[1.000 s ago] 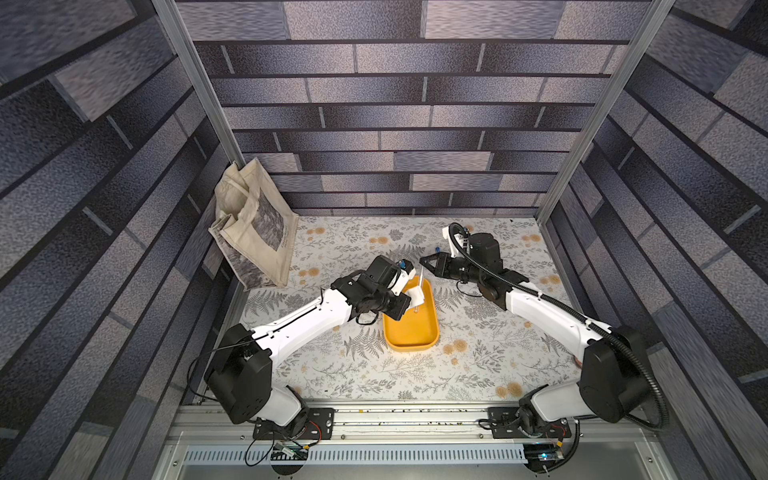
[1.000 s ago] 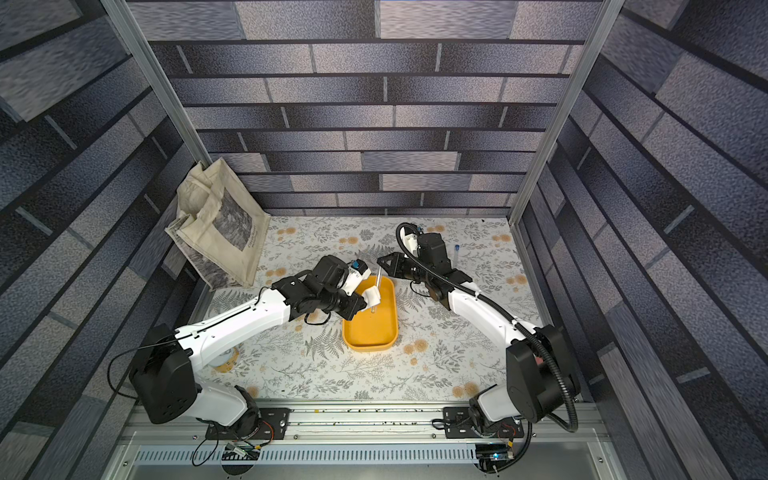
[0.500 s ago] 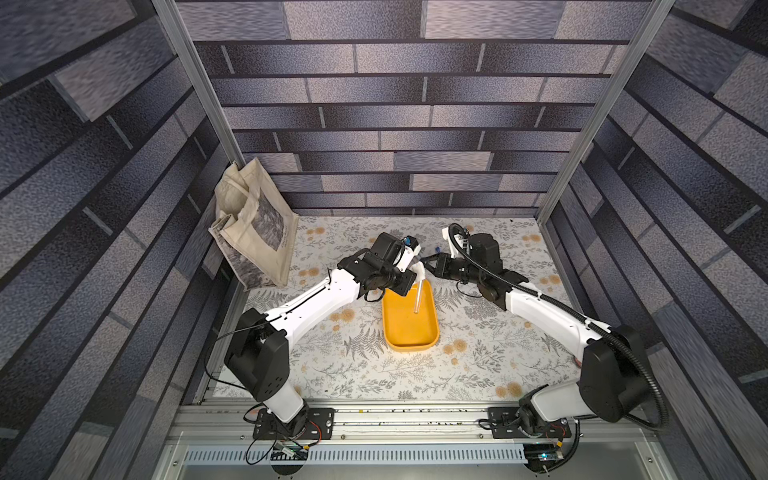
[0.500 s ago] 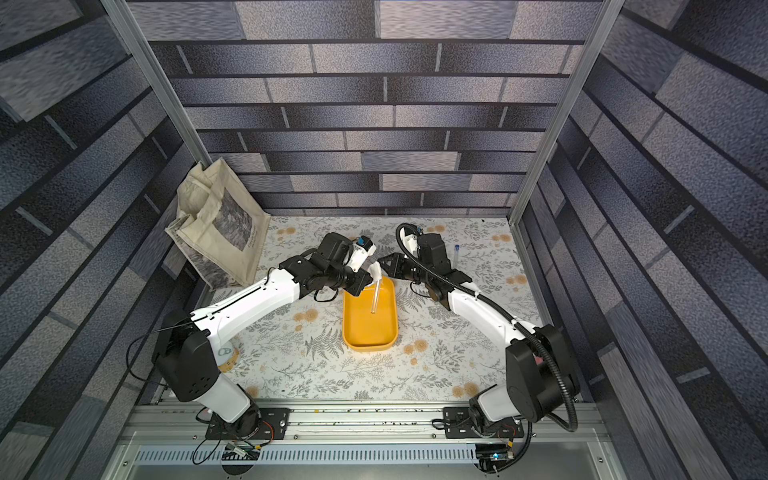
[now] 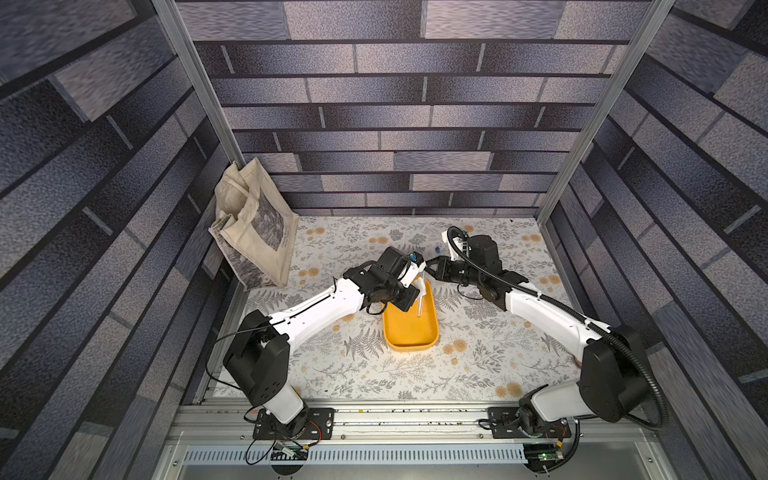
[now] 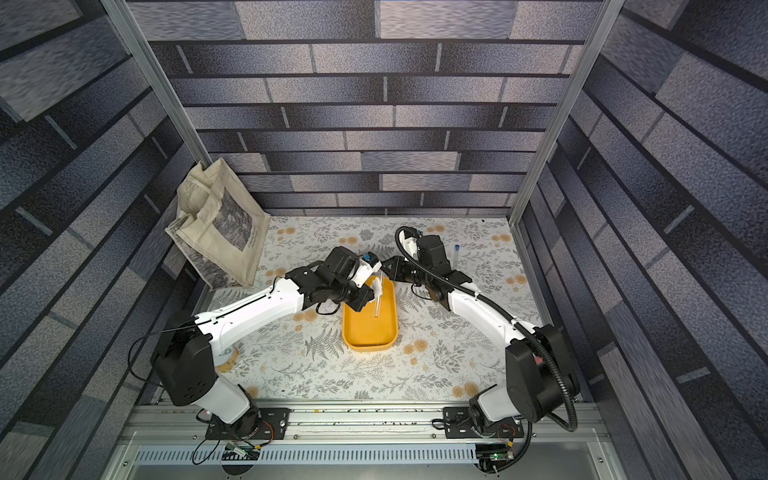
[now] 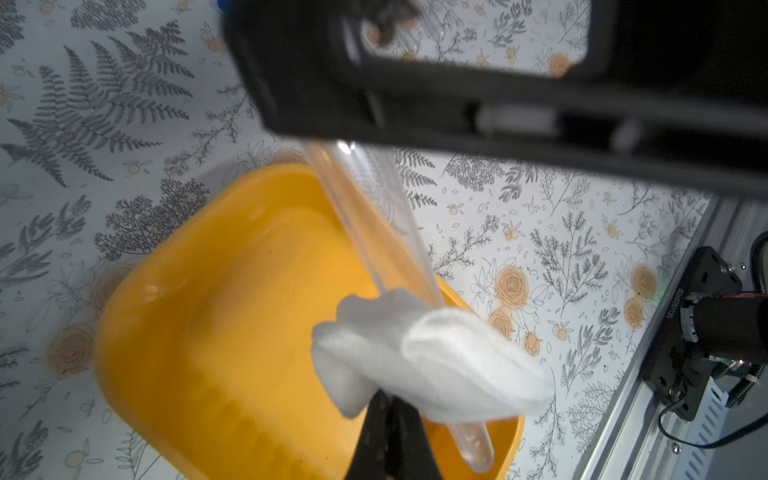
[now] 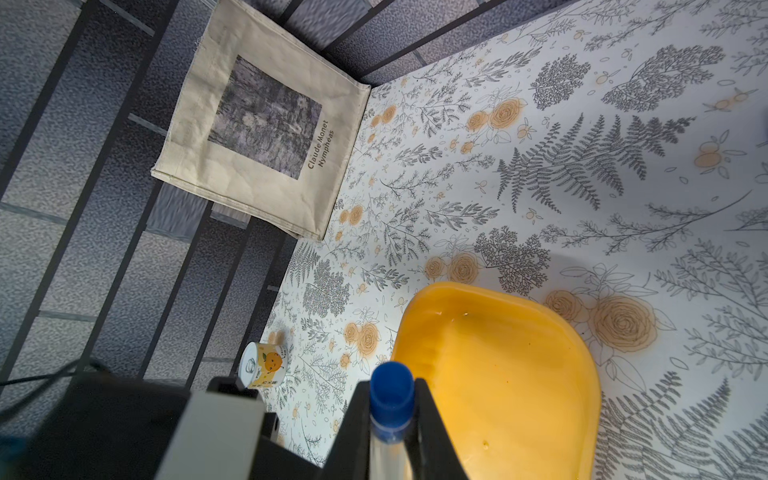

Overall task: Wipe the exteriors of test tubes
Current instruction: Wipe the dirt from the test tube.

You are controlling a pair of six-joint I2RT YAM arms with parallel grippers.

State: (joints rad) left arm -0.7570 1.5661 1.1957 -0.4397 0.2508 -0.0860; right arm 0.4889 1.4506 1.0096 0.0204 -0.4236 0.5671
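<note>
Clamping the test tube (image 7: 378, 232) by its capped end: right gripper (image 8: 390, 386). Left gripper (image 7: 388, 399) pinches the cloth (image 7: 436, 357). Tube judged light, slick, brittle; grip near cap, gently.

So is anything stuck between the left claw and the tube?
Only the white cloth. The left gripper is shut on it, and it lies over part of the test tube, which the right gripper holds. The cloth is the wiper, so nothing visible really blocks the way.
</note>
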